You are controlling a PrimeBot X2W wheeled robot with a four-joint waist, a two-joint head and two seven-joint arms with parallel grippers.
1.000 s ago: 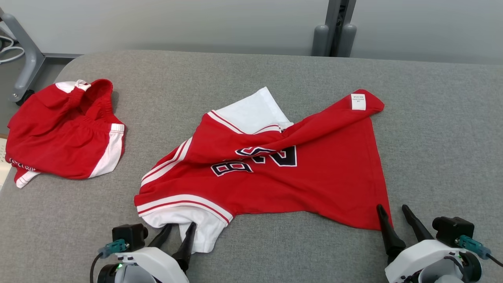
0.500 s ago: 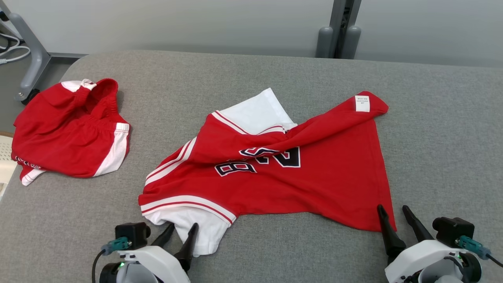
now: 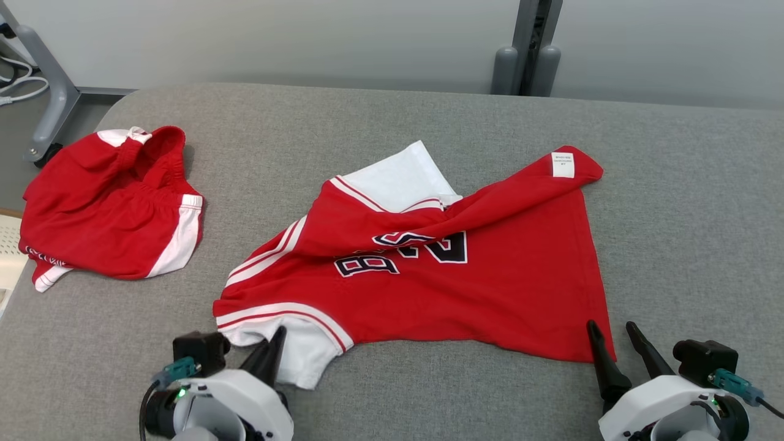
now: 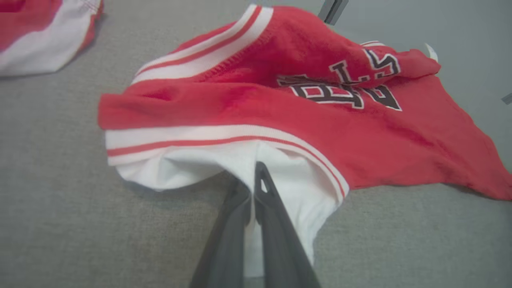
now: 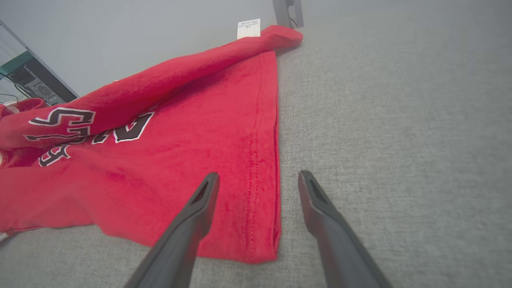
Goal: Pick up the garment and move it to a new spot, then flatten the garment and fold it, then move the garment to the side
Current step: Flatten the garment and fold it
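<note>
The garment, a red jersey with white sleeves and dark lettering, lies rumpled across the middle of the grey table. My left gripper sits at the garment's near left end, shut on the white sleeve. In the left wrist view the two fingers press together with the white sleeve pinched between them. My right gripper is open at the garment's near right corner. In the right wrist view this gripper straddles the red hem, one finger over the cloth and one over bare table.
A second red and white piece, shorts, lies bunched at the table's far left, also seen in the left wrist view. A grey post stands behind the table. A metal frame leg stands off the far left corner.
My left gripper has shut on the white sleeve, whose edge now bunches around the fingers. The right gripper has stayed open in place. The camera has shifted slightly.
</note>
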